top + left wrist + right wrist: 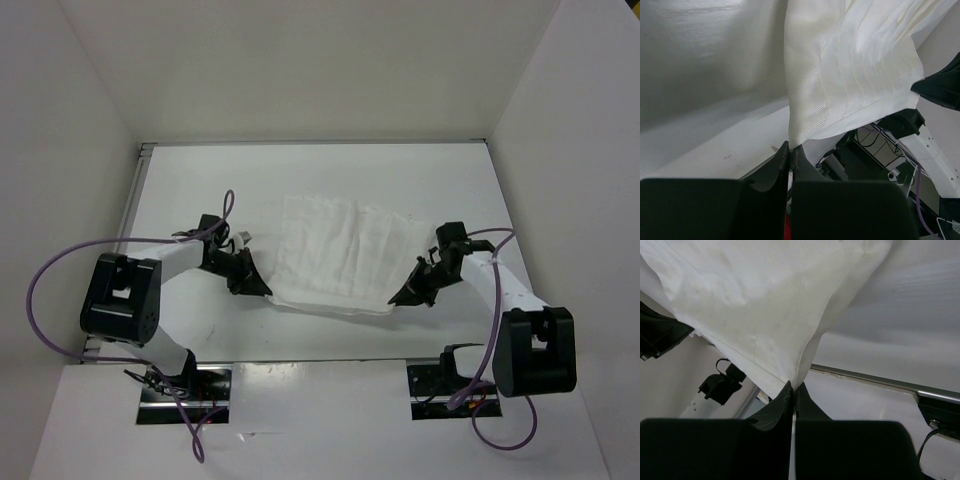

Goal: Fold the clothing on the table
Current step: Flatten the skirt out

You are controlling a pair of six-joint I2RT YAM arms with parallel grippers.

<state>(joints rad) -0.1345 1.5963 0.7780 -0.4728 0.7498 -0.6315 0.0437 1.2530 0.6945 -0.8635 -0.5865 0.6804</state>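
With the left pincer [262,288] and right pincer [398,298] each clamped on a lower corner of the clothing [340,260], spread mid-frame on the tabletop [200,180], lift evenly. Carry the pinched edge toward the upper edge in frame; match heights, avoid slack, align hems before release.

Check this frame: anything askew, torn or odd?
Nothing damaged or spilled. The cloth is pinched at its near corners by the left pincer and right pincer, both shut. Only oddity: its far edge runs slanted across the table, right side nearer, so it sits slightly askew.
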